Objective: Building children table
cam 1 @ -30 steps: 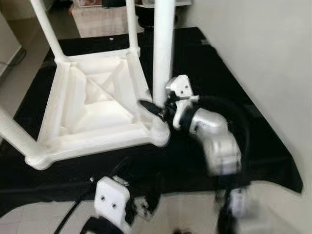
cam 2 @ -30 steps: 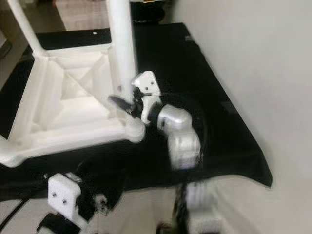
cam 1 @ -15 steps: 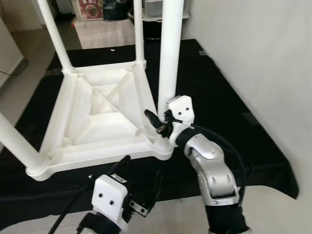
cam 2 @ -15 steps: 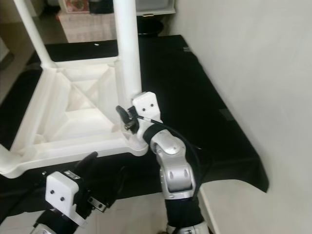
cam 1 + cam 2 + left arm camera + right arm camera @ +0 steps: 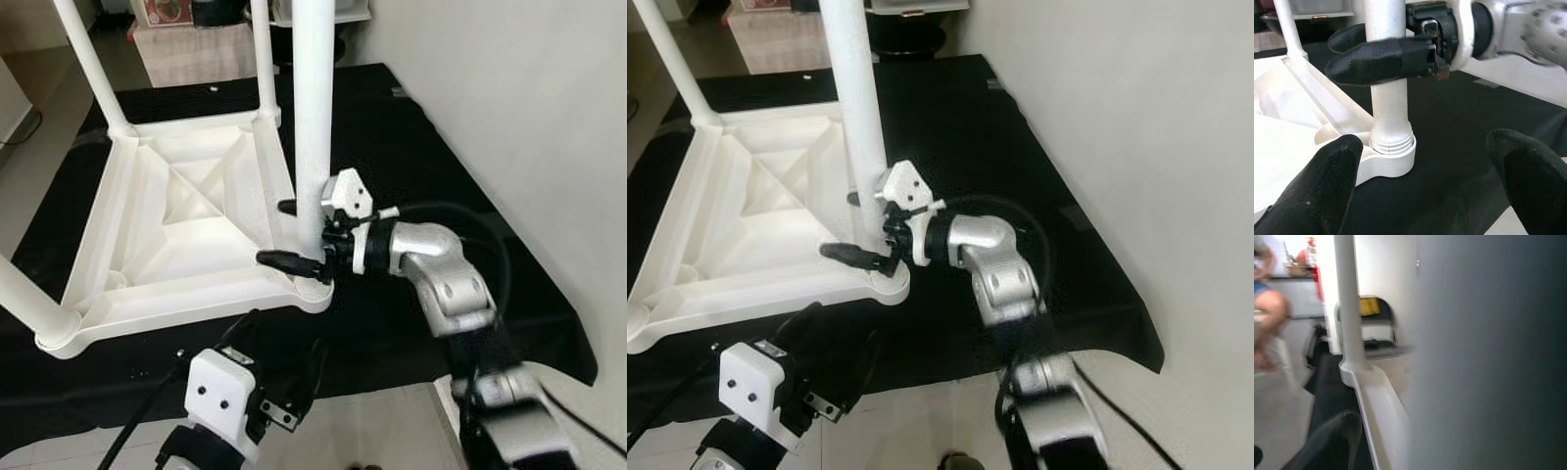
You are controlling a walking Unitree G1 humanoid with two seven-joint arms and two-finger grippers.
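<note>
One upturned white table (image 5: 186, 225) shows four legs; right gripper (image 5: 294, 235) is open around the near-right leg (image 5: 313, 117), left gripper (image 5: 279, 367) spread.

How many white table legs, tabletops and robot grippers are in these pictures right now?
White table legs: 4 (near right, far right, far left, near left)
Upturned white tabletop: 1
Grippers: 2 (right gripper with its fingers either side of the near right leg, left gripper low in front)
Total: 7
</note>
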